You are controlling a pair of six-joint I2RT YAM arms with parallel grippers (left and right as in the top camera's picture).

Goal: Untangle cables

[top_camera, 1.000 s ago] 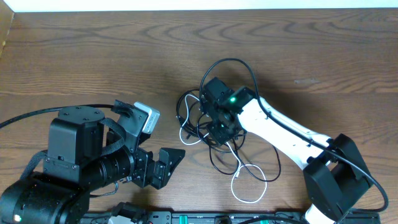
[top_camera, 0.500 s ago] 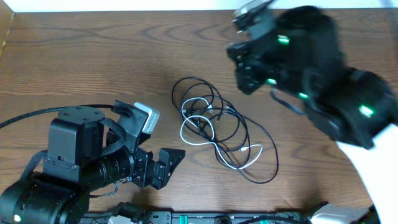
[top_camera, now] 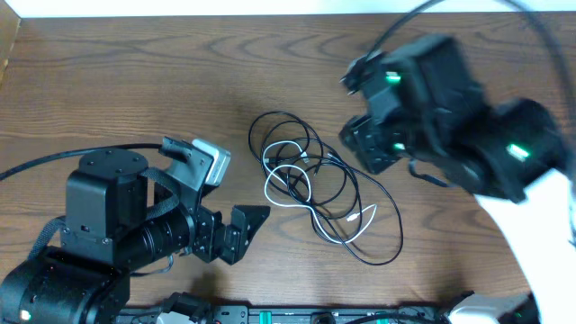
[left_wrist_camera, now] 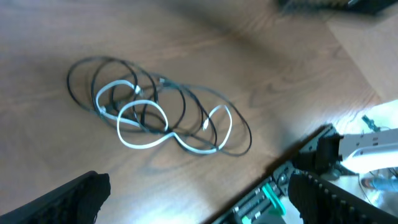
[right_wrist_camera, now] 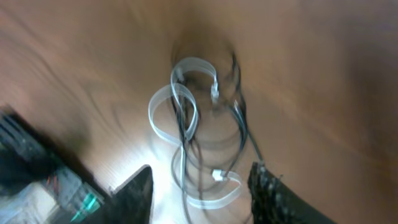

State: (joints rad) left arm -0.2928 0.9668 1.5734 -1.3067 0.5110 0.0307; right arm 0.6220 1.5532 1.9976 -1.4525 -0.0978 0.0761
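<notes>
Loosely, black cord [top_camera: 279,114] and white cord [top_camera: 267,186] tangled together, flat on table [top_camera: 135,81]

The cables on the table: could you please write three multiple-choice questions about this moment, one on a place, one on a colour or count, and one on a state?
1. Where do the cables lie?
A. Held up in the air.
B. On the table, between the two arms.
C. Draped over an arm.

2. Which cords make up the pile?
A. Three black.
B. One red.
C. One black cord and one white cord.

3. How is the right gripper?
A. Open and empty.
B. Shut on the white cord.
C. Shut on the black cord.

Answers:
1 B: the overhead view shows the loops flat on the wood, touched by neither the left gripper nor the right.
2 C: only those two colours show, looped through each other.
3 A: its wrist view shows the fingers apart with nothing held.
</notes>
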